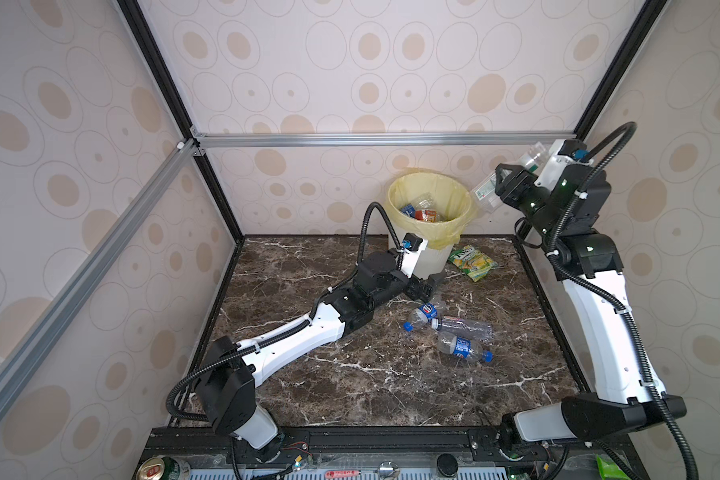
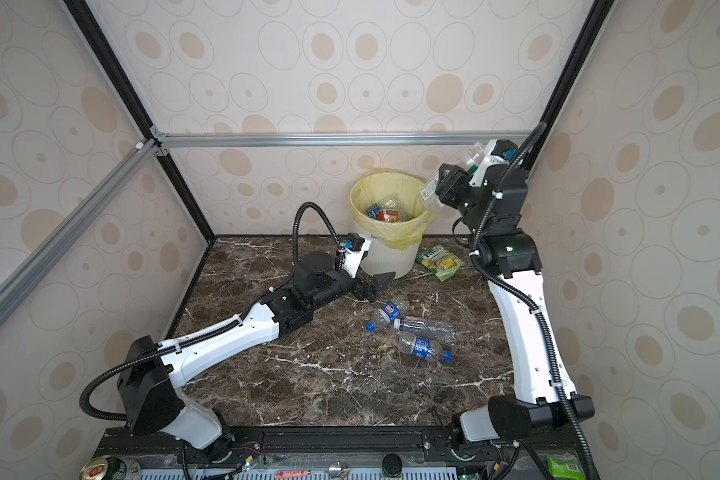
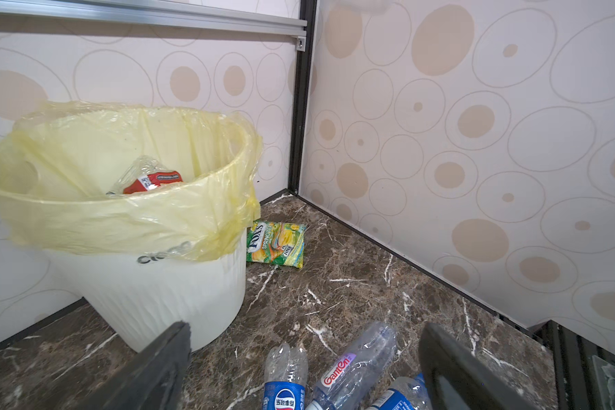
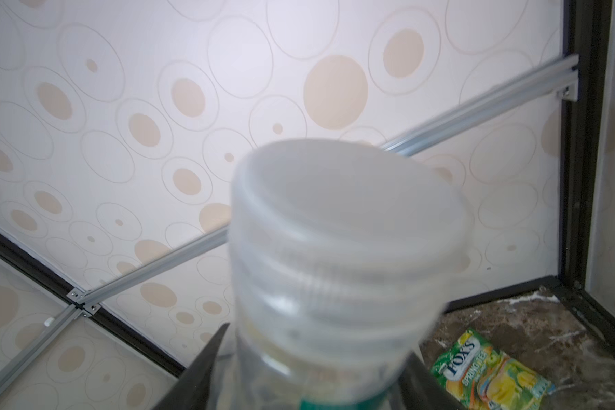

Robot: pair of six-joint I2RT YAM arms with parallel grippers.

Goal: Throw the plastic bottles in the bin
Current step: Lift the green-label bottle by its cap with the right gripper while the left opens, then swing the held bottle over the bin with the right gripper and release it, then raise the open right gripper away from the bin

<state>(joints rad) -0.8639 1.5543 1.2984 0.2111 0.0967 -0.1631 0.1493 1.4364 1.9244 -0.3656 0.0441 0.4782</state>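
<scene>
The dark marbled surface (image 1: 371, 386) spreads under both my arms, boxed in by patterned walls on the left, right and far sides, with black frame strips along its edges. Its wide near half lies open between my two arms. The bin (image 1: 433, 264) stands at the far edge, a little right of centre, with its yellow bag (image 1: 395, 195) folded over the rim. The binned bottles (image 1: 422, 212) lie piled well up inside it, one with a red label. My right fingers (image 1: 500, 183) are raised high near the far right corner, above and just right of the bin's rim. They are clamped across a clear bottle (image 1: 485, 194) with a green-and-white label. It tilts with its lower end toward the bin's mouth, and in the right wrist view its ribbed cap and neck show large above my fingers. My left fingers (image 1: 427, 286) are held well above the table just in front of the bin's near wall, spread wide and gripping nothing. Just nearer than them, three bottles lie on their sides in a loose cluster: a blue-capped cola bottle (image 1: 422, 314), a crumpled clear bottle (image 1: 464, 327) touching it, and a second cola bottle (image 1: 460, 347) nearest to me. My left fingers touch none of them. A green-yellow snack packet (image 1: 472, 262) lies flat just right of the bin's base, with bare surface between it and the right wall.
</scene>
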